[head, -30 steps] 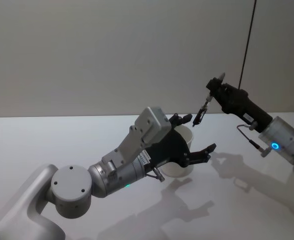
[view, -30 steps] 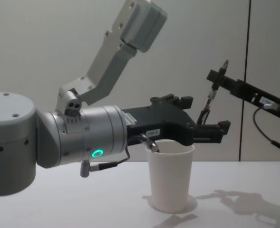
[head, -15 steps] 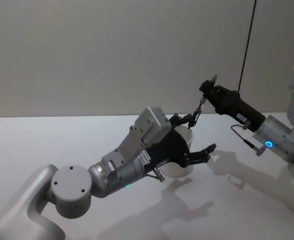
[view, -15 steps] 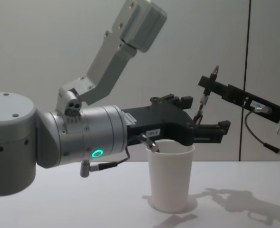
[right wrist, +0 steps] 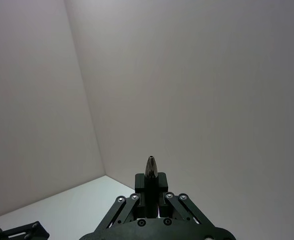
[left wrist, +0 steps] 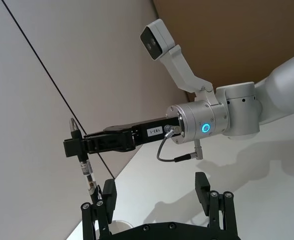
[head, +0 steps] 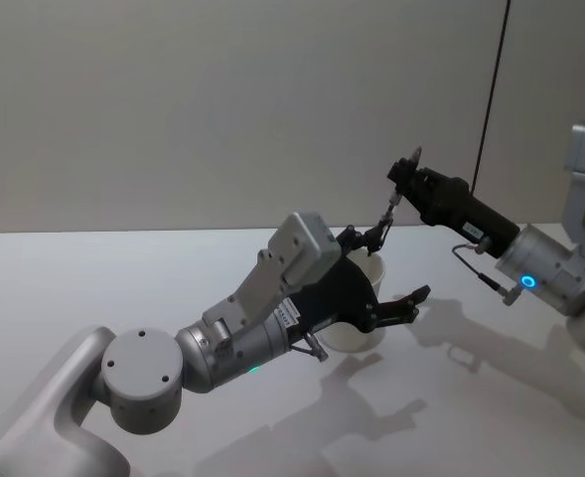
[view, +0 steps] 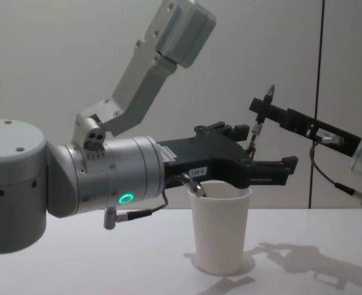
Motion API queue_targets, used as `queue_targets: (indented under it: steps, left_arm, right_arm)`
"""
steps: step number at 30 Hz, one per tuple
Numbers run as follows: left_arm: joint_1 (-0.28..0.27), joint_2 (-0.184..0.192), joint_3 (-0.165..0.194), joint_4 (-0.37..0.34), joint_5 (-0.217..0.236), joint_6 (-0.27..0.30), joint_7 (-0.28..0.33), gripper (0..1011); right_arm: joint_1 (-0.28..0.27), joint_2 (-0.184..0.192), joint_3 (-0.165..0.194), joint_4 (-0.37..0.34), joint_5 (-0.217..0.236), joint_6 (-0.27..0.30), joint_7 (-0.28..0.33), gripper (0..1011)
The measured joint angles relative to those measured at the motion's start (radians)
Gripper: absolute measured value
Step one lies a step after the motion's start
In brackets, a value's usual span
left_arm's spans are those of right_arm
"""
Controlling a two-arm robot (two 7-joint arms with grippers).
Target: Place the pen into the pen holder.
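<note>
The pen holder, a white paper cup [head: 355,326] [view: 220,232], stands on the table. My left gripper [head: 395,266] [view: 265,149] [left wrist: 155,189] hovers open just over the cup's rim, touching nothing. My right gripper [head: 404,182] [view: 260,110] [left wrist: 75,145] [right wrist: 151,186] reaches in from the right, shut on a thin dark pen [head: 384,218] [view: 255,130] [left wrist: 86,169] [right wrist: 151,168]. The pen hangs nearly upright, tilted slightly. Its lower end sits beside the left gripper's far finger, above the cup's far rim.
The white table [head: 93,278] stretches out to the left and front of the cup. A grey wall with a dark vertical seam [head: 489,109] stands behind. The left arm's bulky forearm [view: 107,178] sits close before the cup.
My right gripper has carried the pen leftward toward the cup, from beyond the left gripper's fingers to above the cup's far rim. The left arm has stayed still.
</note>
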Motion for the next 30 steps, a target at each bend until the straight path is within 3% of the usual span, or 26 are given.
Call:
queue_targets:
  steps: [15,30]
  left_arm:
    - [0.000,0.000,0.000,0.000,0.000,0.000,0.000,1003]
    - [0.000,0.000,0.000,0.000,0.000,0.000,0.000,1003]
  right_arm:
    - [0.036,-0.013,0.013,0.062,-0.015,-0.025,0.027,123]
    - [0.026,-0.018,0.027,0.064,-0.023,-0.042,0.037,123]
